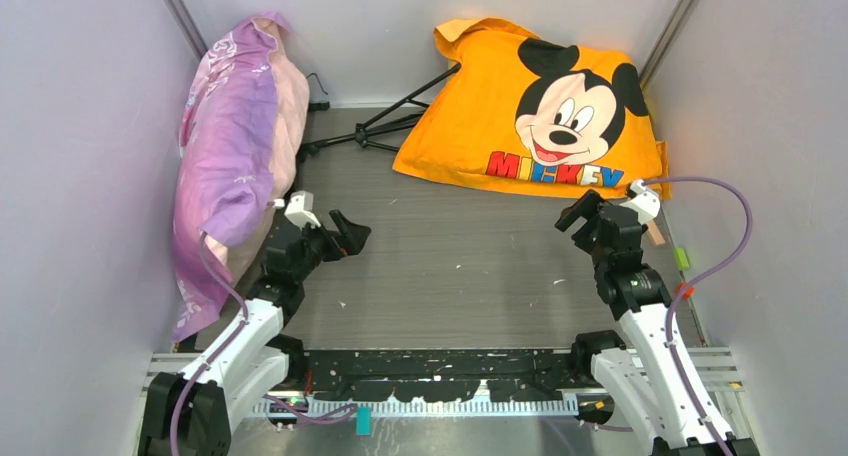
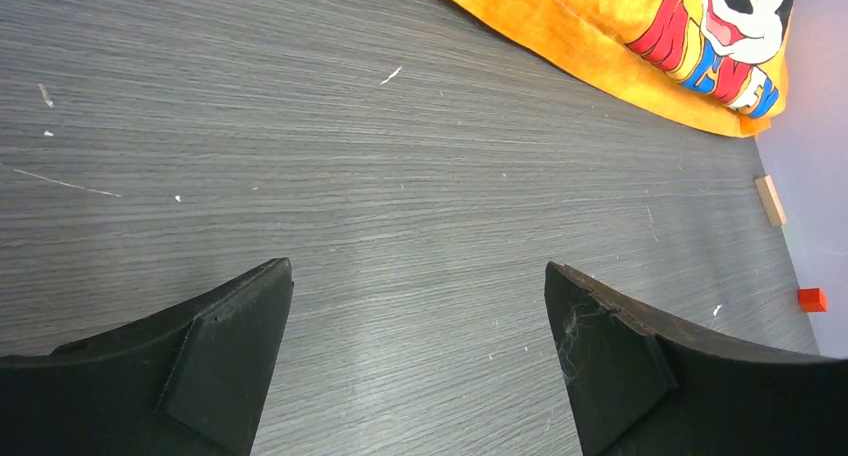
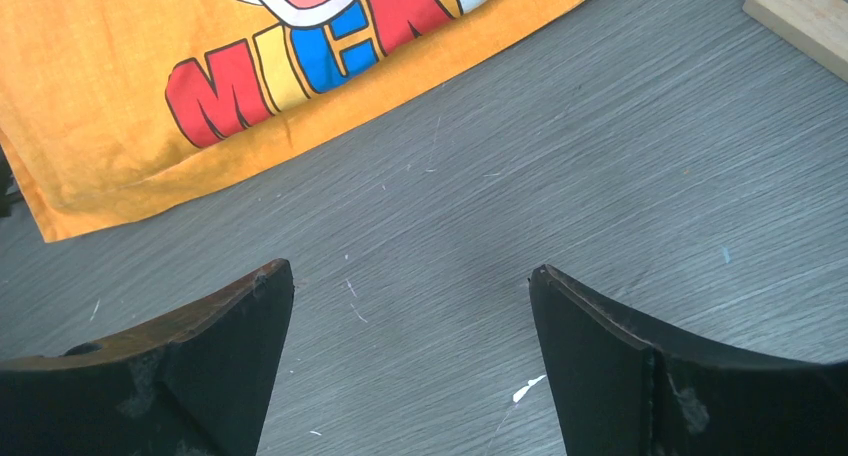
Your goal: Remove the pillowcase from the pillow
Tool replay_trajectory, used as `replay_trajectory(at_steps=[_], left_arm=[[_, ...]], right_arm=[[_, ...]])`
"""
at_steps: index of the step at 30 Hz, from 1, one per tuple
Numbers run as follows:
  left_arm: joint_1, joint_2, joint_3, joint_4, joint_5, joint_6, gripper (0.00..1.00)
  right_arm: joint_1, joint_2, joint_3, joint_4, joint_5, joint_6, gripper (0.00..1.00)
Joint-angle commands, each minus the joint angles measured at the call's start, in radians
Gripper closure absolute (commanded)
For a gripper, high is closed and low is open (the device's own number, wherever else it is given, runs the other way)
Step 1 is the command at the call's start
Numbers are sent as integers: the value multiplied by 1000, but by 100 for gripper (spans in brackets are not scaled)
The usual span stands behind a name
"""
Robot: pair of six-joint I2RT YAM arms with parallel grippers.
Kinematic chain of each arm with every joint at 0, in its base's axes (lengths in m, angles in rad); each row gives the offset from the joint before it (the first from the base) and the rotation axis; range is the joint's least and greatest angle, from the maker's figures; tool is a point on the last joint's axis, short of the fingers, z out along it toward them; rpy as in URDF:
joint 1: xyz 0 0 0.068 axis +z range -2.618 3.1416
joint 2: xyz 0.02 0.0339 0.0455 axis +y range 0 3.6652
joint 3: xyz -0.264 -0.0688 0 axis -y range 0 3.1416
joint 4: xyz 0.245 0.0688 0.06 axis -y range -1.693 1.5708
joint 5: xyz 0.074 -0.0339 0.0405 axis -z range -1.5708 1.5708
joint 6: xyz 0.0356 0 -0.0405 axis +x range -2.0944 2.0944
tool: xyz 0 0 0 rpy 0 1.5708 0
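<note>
Two grippers hang spread wide and empty above the table (image 1: 450,276); neither touches cloth. The pillowcase (image 1: 530,116) sits at the far right, propped against the back wall, with its near hem resting on the tabletop and the cartoon face towards the arms. It bulges, so I judge the pillow is inside, though none of it shows. The cloth looks thin and soft. It should be light, should bunch and slide easily under a pinch, and is in no danger of breaking. The stuffed bulk would be light too, but floppy and awkward. The flat near hem below the lettering, or the loose-looking far left corner, seems the best place to pinch. Which end is open I cannot tell.

The right gripper (image 1: 578,216) is nearest, just short of the hem, which lies ahead of its fingers, with a wooden block (image 3: 805,21) off to one side. The left gripper (image 1: 348,238) is well apart from the case, beside the floral pillow (image 1: 235,146).
</note>
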State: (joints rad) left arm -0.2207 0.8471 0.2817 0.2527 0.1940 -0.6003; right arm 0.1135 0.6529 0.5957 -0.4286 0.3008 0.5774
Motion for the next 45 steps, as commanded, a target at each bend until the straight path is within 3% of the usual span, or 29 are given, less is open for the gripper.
replay_trajectory(at_steps=[1,15,18,23,27,40,45], left_arm=[[-2,-20,-1,39,-10,-19,0],[-3,-19,-12,66,30,-4,0],[-2,-2,0,64,57,0,0],[-2,16,1,73,65,5,0],[-2,18,1,73,65,5,0],[-2,13,-2,75,53,11,0],[-2,15,-3,76,51,11,0]], right_arm=[[-4,67,57,44,-10,32,7],[-4,666,412,94,-11,54,2],[-3,764,443,127,-20,171,1],[-7,893,450,133,141,502,0],[-9,984,511,135,169,580,0],[-74,1129,544,320,167,611,1],[-80,1182,611,292,153,556,10]])
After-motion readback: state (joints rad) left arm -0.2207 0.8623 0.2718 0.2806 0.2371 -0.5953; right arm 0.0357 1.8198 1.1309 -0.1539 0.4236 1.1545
